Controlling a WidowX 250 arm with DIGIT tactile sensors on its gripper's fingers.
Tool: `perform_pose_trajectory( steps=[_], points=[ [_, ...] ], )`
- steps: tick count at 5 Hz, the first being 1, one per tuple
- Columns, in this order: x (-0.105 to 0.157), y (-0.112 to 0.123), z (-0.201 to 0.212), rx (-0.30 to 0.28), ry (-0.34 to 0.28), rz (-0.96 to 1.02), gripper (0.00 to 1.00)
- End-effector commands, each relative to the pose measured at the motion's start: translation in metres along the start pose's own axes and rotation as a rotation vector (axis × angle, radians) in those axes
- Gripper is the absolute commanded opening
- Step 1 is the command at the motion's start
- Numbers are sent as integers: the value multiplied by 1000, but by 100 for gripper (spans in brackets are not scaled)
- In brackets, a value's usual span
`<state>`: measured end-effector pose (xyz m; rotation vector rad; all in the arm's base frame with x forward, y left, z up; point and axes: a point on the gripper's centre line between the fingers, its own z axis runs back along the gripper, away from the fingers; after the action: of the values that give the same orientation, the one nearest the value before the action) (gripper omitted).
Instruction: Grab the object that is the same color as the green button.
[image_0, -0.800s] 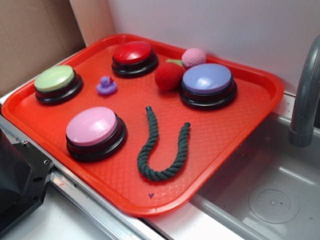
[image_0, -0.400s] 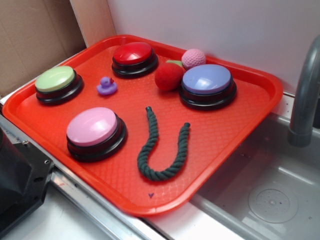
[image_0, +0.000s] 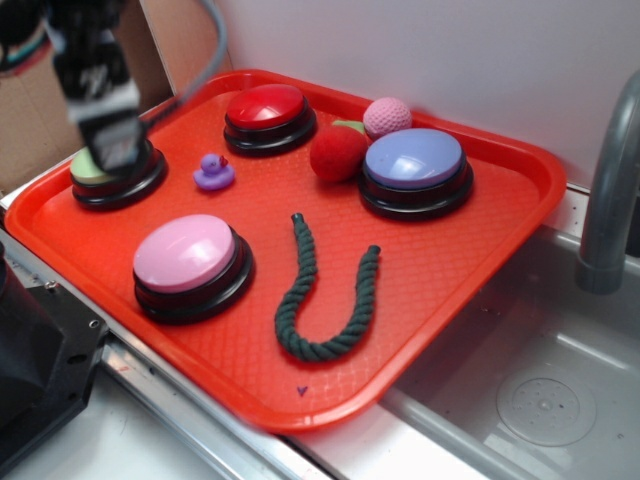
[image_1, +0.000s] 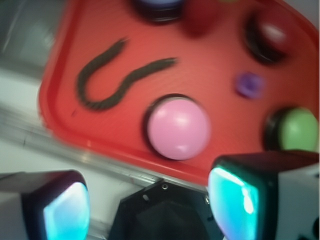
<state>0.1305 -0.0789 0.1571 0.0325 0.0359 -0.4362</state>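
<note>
Buttons: four on the tray (image_0: 520, 175): green button (image_0: 95, 168), pink, red, lavender
Rope (image_0: 325, 290): one, U-shaped
Balls: two
Duck: one
Claw (image_1: 150, 200): spread wide, empty

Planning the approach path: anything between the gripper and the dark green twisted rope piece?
The gripper, jaws open, hangs over the pale green dome button at the orange tray's left side. On a low straight line to the dark green twisted rope piece, the pink dome button sits partly in the way; from above, nothing visible blocks it.
</note>
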Motion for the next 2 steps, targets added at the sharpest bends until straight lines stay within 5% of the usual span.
perform_pose_trajectory(
  steps=[1, 2],
  points=[
    [10, -24, -54, 29, 10, -184, 100],
    [22, -39, -89, -12, 63, -230, 100]
  ],
)
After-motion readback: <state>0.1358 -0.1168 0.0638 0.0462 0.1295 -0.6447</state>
